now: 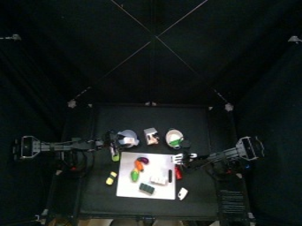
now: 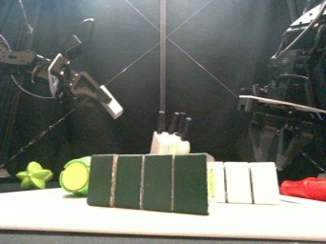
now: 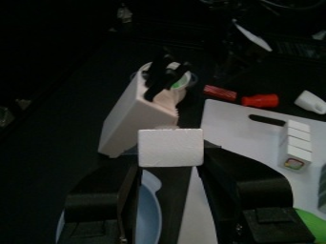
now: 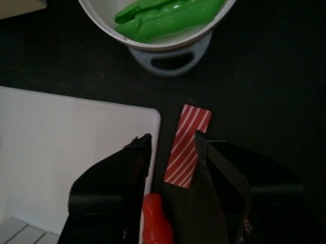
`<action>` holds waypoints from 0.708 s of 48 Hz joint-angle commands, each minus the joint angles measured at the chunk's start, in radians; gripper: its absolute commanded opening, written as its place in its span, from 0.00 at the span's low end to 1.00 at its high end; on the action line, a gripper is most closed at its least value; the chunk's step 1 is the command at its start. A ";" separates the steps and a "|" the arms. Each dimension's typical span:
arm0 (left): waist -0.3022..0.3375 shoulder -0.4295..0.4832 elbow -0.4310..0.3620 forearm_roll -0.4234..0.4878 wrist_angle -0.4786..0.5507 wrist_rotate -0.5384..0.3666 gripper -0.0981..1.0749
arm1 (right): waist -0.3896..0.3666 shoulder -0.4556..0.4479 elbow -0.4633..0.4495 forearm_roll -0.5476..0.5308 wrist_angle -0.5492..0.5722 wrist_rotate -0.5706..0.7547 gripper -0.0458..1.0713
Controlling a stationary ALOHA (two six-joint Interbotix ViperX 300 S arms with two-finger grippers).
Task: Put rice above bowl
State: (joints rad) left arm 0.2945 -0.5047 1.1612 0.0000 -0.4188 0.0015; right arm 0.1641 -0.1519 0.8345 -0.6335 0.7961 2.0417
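Rice, a flat white block [image 3: 170, 148], is gripped between the two jaws of the left pincer [image 3: 171, 164], which are closed onto its sides and opened no wider than the block itself. The block's broad face is turned toward the wrist camera and its longer side runs across from jaw to jaw. Directly under the pincer, in the gap between the jaws, a pale blue curve is seen, judged to be the rim of the bowl [image 3: 149, 204]; the coming move therefore turns on the bowl lying straight below the held block, not off to one side. Just beyond stands a white knife block [image 3: 137, 110] with dark handles, close enough to be brushed if the block is carried forward.

The left arm is much the nearer to the bowl. The right pincer [image 4: 176, 143] is parked well apart, its jaws open on either side of a red-and-white striped strip [image 4: 189, 157] lying on the black table [image 4: 274, 124], beside a white board [image 4: 64, 143] and short of a white bowl of green pods [image 4: 159, 24]; no grip on the strip is judged.

From the front, the rice is shown lifted high off the table, but the blue bowl is hidden behind a row of green panels [image 2: 147, 181]. From above, the bowl's place left of the knife block is shown, yet the height of the rice cannot be read.
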 commanded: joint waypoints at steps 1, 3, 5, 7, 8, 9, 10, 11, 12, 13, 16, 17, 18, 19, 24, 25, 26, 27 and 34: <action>0.051 0.002 -0.009 -0.025 -0.006 0.000 0.57 | 0.003 -0.023 -0.011 -0.021 0.002 -0.003 0.74; 0.072 0.006 -0.011 -0.043 -0.005 0.000 0.57 | 0.003 -0.021 -0.011 -0.031 0.002 -0.003 0.74; 0.092 0.011 -0.011 -0.066 -0.006 0.000 0.57 | 0.003 -0.020 -0.012 -0.038 0.002 -0.003 0.74; 0.114 0.017 -0.012 -0.092 -0.005 0.000 0.57 | 0.003 -0.018 -0.012 -0.044 0.002 -0.003 0.74; 0.126 0.023 -0.012 -0.110 -0.005 0.002 0.57 | 0.003 -0.018 -0.011 -0.048 0.002 -0.003 0.74; 0.133 0.026 -0.012 -0.123 -0.006 0.003 0.57 | 0.003 -0.017 -0.011 -0.051 0.002 -0.003 0.74; 0.141 0.029 -0.012 -0.135 -0.005 0.003 0.57 | 0.003 -0.015 -0.009 -0.054 0.002 -0.003 0.74; 0.150 0.032 -0.012 -0.144 -0.006 0.003 0.57 | 0.003 -0.014 -0.009 -0.057 0.002 -0.003 0.74; 0.161 0.035 -0.009 -0.160 -0.006 0.003 0.57 | 0.003 -0.012 -0.008 -0.058 0.002 -0.003 0.74; 0.166 0.037 -0.009 -0.163 -0.006 0.003 0.57 | 0.003 -0.011 -0.008 -0.060 0.002 -0.005 0.74; 0.193 0.041 -0.002 -0.187 -0.005 0.003 0.57 | 0.003 -0.006 -0.005 -0.066 0.003 -0.005 0.74; 0.201 0.041 0.000 -0.195 -0.005 0.003 0.57 | 0.003 -0.006 -0.005 -0.066 0.002 -0.005 0.74; 0.207 0.041 0.003 -0.199 -0.005 0.003 0.57 | 0.003 -0.005 -0.005 -0.066 0.002 -0.005 0.74; 0.212 0.043 0.008 -0.204 -0.005 0.003 0.57 | 0.003 -0.003 -0.003 -0.067 0.002 -0.005 0.74; 0.222 0.035 0.035 -0.213 -0.005 0.006 0.57 | 0.003 0.003 0.000 -0.071 0.002 -0.005 0.74; 0.222 0.032 0.043 -0.212 -0.005 0.005 0.57 | 0.003 0.005 0.000 -0.071 0.002 -0.005 0.74; 0.222 0.028 0.051 -0.209 -0.005 0.005 0.57 | 0.003 0.006 0.002 -0.071 0.003 -0.005 0.74; 0.222 0.021 0.058 -0.206 -0.003 0.005 0.57 | 0.003 0.008 0.002 -0.071 0.002 -0.005 0.74; 0.256 -0.014 0.091 -0.206 -0.005 0.003 0.57 | 0.002 0.015 0.002 -0.075 0.002 -0.005 0.74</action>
State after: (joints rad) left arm 0.5246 -0.5001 1.2579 -0.2040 -0.4188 0.0046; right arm 0.1657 -0.1258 0.8422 -0.7010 0.7961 2.0387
